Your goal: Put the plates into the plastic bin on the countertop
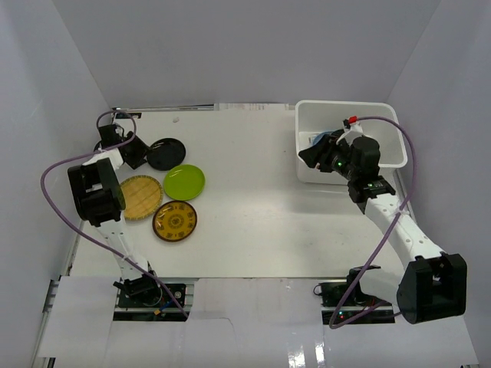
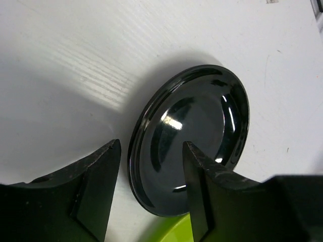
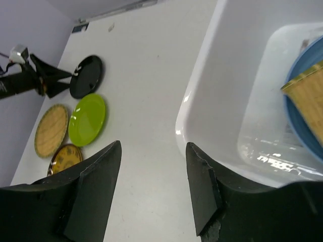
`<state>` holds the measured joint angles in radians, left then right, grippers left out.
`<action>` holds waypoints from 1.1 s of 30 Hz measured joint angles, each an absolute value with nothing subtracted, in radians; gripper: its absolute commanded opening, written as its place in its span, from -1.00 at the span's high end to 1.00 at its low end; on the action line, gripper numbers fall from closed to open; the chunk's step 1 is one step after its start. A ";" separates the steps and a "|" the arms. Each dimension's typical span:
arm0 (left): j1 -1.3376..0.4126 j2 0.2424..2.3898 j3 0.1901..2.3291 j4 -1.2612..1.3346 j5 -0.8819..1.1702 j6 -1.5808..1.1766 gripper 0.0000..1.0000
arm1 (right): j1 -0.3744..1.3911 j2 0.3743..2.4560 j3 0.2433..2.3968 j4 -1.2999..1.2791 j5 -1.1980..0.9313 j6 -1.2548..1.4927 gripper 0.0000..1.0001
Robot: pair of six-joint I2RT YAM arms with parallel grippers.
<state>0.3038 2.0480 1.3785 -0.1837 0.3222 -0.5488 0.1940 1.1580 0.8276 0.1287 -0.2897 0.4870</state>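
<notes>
**Risks**
- Bin (image 1: 345, 105), far right of the bench (image 1: 253, 207). The right gripper (image 3: 151, 191) hung at its near-left wall, jaws apart, holding nothing. A low swing there could shunt the light tub.
- Left gripper (image 2: 151, 186), far left. Its jaws were partway open, astride the rim of the black plate (image 2: 202, 126), one finger over the well and the other over bare bench. No pinch yet.
- Judged the main hazard to be that rim: glossy, thin and sloped. It looked likely to squirt out or tip if lifted by one edge.
- Green plate (image 1: 184, 182) met the black one at its near edge. Which rim lay on top I could not tell. A lift might drag it.

**Materials**
- Bench: flat white, faint grain.
- Bin: smooth white plastic, rectangular, rounded corners, rolled rim.
- In the bin: a round blue plate (image 3: 314, 56) with a rectangular bamboo tray (image 3: 308, 101) resting across it.
- On the bench:
  - Woven plate (image 1: 141, 197): round, matt, straw-coloured.
  - Green: round, plain.
  - Yellow plate (image 1: 175, 221): round, dark pattern, shiny.
  - Black: round, mirror-gloss, raised lip.
</notes>
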 measured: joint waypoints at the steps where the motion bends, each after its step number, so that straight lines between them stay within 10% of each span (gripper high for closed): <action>1: 0.304 2.058 1.383 -0.179 0.328 -0.548 -0.17 | 0.214 1.158 0.813 0.130 -0.292 0.487 -0.18; 9: 0.308 2.109 1.387 -0.136 0.374 -0.562 1.00 | 0.299 1.151 0.787 0.144 -0.291 0.494 -0.13; 13: 0.311 2.104 1.363 -0.079 0.397 -0.582 1.00 | 0.373 1.155 0.787 0.161 -0.288 0.497 -0.15; 23: 0.328 1.888 1.176 0.049 0.443 -0.725 1.00 | 0.538 1.333 0.852 0.171 -0.294 0.500 -0.94; 33: 0.115 1.405 0.835 0.229 0.540 -0.861 1.00 | 0.688 1.460 1.027 0.164 -0.268 0.523 -0.87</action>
<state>0.1150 1.4048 0.8349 0.2295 0.5396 -0.8612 0.6884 1.4601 1.0267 0.1642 -0.2680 0.5232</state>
